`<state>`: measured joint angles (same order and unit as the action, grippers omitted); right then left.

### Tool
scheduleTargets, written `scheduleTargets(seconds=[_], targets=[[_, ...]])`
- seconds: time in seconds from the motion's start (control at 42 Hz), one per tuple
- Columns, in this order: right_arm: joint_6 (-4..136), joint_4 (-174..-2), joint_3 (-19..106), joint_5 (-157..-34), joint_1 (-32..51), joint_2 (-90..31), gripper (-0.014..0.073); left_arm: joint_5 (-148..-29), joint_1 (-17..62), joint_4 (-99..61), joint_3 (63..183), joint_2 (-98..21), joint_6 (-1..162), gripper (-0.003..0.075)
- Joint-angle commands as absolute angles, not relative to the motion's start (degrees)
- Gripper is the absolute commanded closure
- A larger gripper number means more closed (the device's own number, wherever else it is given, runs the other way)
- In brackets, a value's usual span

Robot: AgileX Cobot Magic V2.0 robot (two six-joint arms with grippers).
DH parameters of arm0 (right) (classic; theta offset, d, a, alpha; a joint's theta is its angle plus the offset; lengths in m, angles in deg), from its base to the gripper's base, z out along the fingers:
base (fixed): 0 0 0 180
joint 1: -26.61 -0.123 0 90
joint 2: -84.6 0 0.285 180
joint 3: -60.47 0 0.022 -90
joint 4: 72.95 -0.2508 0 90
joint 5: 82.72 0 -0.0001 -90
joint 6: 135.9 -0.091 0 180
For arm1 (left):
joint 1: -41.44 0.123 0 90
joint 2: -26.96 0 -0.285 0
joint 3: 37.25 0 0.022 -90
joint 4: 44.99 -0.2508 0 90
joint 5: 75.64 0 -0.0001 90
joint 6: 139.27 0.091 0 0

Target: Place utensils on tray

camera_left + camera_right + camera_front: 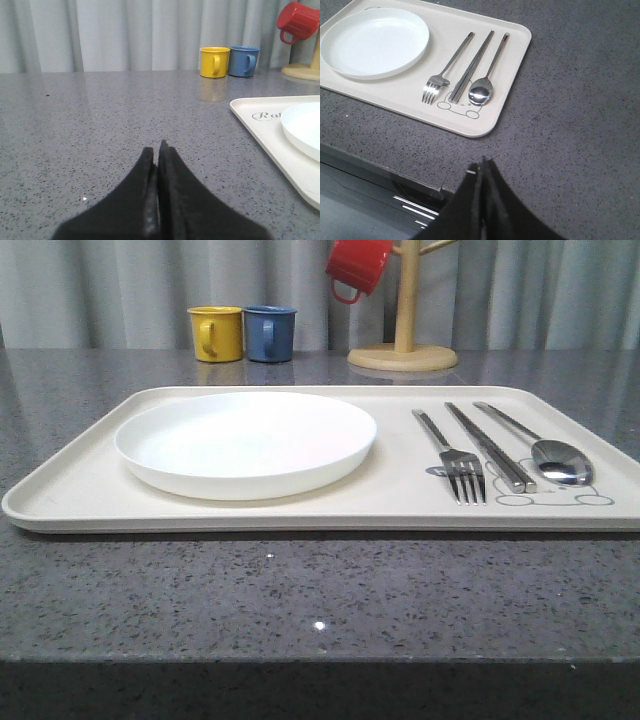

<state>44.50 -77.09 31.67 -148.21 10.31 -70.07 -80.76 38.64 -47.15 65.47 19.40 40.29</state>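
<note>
Tray: large flat cream rectangular tray with rounded corners and low rim point(90, 490), on a grey speckled counter; grey rabbit drawing under the cutlery.
Landmark: round white plate point(245, 440), on the tray's left half.
Fork: slim shiny silver four-tined fork point(452, 462), on the tray, nearest the plate on its right, not touching it.
Chopsticks: pair of straight silver metal chopsticks point(490, 447), just beside the fork, on its side away from the plate.
Spoon: silver oval-bowled spoon point(556, 457), farthest from the plate, near the tray's right rim.
Task status: all 3 utensils already lie on the tray, roughly parallel; looks done.
Handling: prob. light, stiff, slick, thin and flat to the surface; not fragile. Best hold approx mid-handle, pinching across the width; chopsticks taken as a pair.
Left gripper point(158, 150): black fingers pressed together, empty, over bare counter, well left of the plate.
Right gripper point(481, 167): fingers together, nothing held, near the counter's front edge, well apart from the plate.
</note>
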Motion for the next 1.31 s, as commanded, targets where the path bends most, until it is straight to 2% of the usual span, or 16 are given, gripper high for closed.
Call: scheduleTargets(seconds=[0.0, 1.094, 1.213, 1.285], targets=[[45.1, -77.2, 32.8, -144.3, 10.6, -69.2, 0.0661, -75.6, 38.9, -46.3, 64.3, 20.7, 39.8, 0.074], [45.1, -76.8, 32.8, -144.2, 10.6, -69.2, 0.0661, -75.6, 38.9, -45.0, 64.3, 20.7, 39.8, 0.074], [45.1, -73.9, 30.6, -140.7, 11.3, -70.1, 0.0661, -75.6, 38.9, -45.0, 64.3, 20.7, 39.8, 0.074], [45.1, -72.9, 26.3, -134.3, 13.8, -71.5, 0.0661, -75.6, 38.9, -45.0, 64.3, 20.7, 39.8, 0.074]])
